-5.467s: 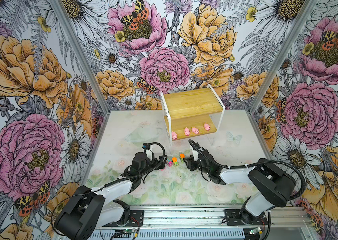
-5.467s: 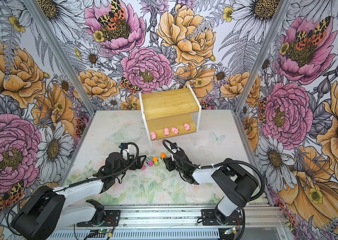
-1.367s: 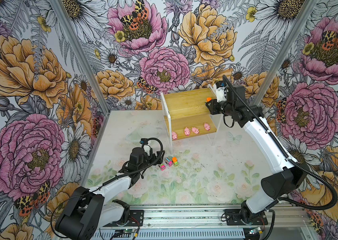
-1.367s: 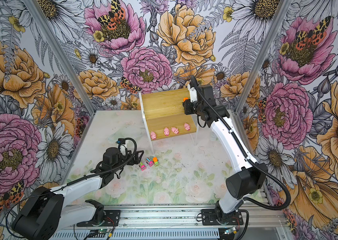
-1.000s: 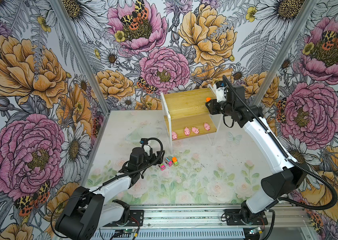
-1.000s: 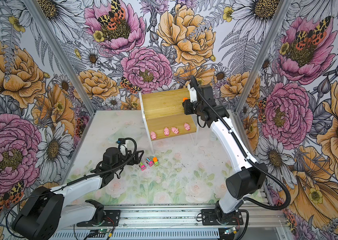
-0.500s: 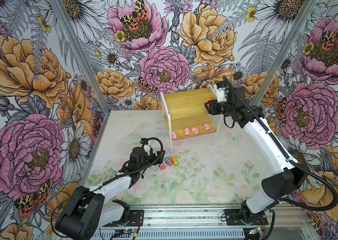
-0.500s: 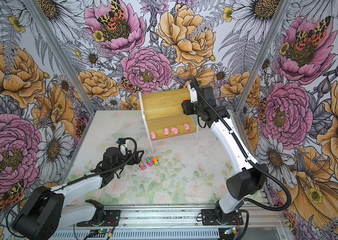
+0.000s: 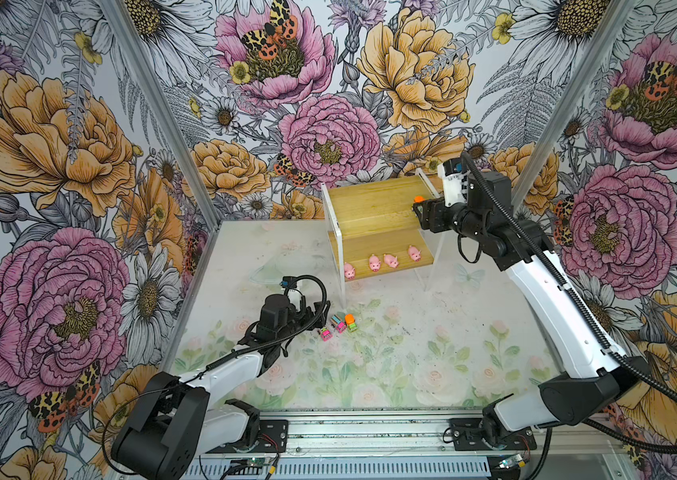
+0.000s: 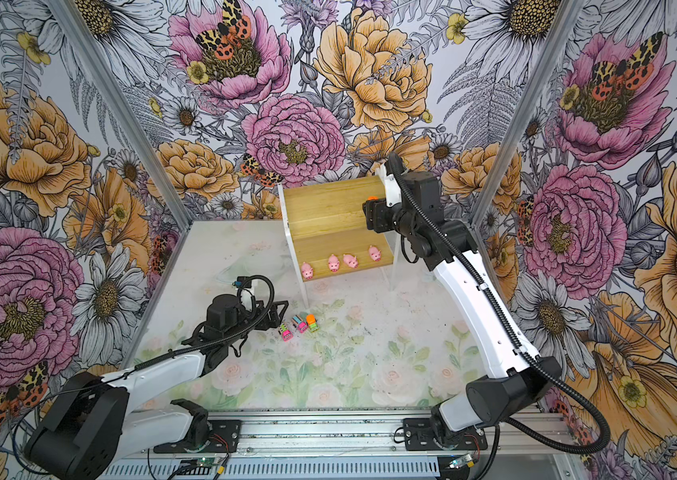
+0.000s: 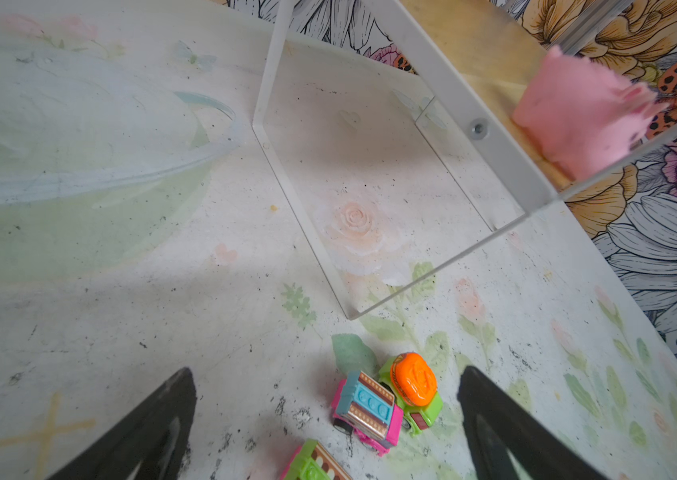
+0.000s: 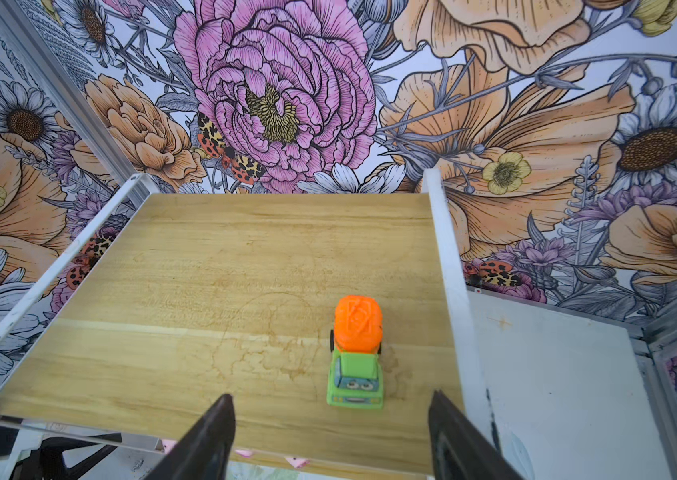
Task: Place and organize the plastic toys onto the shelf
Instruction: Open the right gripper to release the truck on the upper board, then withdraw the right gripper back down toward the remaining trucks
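We are setting the green car [image 12: 355, 353] on the shelf [image 12: 204, 270], top board. It stands free between the spread fingers of our right gripper [image 12: 329, 399], just ahead of the tips. Next we should back away without nudging it. Our left gripper [image 11: 326, 370] hangs open around the remaining cars [image 11: 366, 409].

Over the pale floral bench [image 11: 120, 291], the left tool [image 11: 326, 374] gapes wide, its black fingers [image 11: 154, 428] flanking a pink striped-top toy car [image 11: 366, 409] that touches a green orange-topped toy car [image 11: 413, 388].
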Motion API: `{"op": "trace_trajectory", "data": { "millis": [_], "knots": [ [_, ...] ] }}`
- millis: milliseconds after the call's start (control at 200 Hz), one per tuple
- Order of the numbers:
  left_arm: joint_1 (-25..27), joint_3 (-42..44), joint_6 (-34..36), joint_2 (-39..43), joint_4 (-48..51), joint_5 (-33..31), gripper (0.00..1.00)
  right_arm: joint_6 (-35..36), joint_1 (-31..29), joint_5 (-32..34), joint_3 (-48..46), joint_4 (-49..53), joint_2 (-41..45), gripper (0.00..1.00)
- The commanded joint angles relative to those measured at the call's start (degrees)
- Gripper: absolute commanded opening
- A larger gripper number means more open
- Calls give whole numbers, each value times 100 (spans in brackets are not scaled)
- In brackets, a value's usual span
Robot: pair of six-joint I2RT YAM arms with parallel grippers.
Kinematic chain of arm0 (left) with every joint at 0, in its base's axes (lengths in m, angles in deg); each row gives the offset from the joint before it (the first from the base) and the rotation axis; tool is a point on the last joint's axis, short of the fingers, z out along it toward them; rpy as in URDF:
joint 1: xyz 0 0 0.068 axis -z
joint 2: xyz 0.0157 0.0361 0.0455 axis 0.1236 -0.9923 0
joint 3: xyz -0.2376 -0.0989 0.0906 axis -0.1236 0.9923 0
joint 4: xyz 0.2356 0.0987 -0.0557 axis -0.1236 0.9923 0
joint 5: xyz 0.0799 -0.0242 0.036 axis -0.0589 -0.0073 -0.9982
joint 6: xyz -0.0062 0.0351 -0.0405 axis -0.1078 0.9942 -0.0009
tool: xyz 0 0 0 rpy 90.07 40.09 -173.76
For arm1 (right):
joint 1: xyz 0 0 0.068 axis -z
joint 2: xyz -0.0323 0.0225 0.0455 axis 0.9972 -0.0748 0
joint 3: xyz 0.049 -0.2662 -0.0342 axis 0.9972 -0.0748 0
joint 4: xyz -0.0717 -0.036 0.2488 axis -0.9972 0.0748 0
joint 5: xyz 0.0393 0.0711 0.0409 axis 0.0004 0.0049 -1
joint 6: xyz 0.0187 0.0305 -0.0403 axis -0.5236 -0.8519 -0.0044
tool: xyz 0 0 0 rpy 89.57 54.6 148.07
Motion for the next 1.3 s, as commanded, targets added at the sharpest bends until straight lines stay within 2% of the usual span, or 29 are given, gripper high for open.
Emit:
{"op": "trace_trajectory", "data": {
  "millis": [0,145,230,325,395,565,726,881,1021,1296],
  "knots": [
    [-26,-64,63,77,1,106,99,108,0,200,-173,41,260,74],
    [-27,-50,45,101,0,138,99,155,-3,172,-452,37,571,74],
    [-25,-32,38,151,2,111,99,146,-16,-152,-775,28,818,73],
    [-33,3,45,197,14,64,99,123,-123,-575,-1481,-56,1125,72],
    [-40,11,63,216,43,56,99,132,-384,-517,-2258,-327,1438,71],
    [-46,64,86,249,89,31,99,-395,-1174,-591,-4658,-2027,2259,71],
    [-51,106,116,371,206,-8,99,-1188,-1846,20,-6618,-4060,2836,71],
    [-67,159,121,459,256,-57,99,-1838,-2176,306,-7974,-5757,2861,70],
    [-62,245,101,468,213,-73,99,-1867,-2522,713,-8330,-6238,2412,70],
    [-60,297,80,430,132,-86,99,-1471,-3125,1050,-7710,-6448,988,69]
  ]
}}
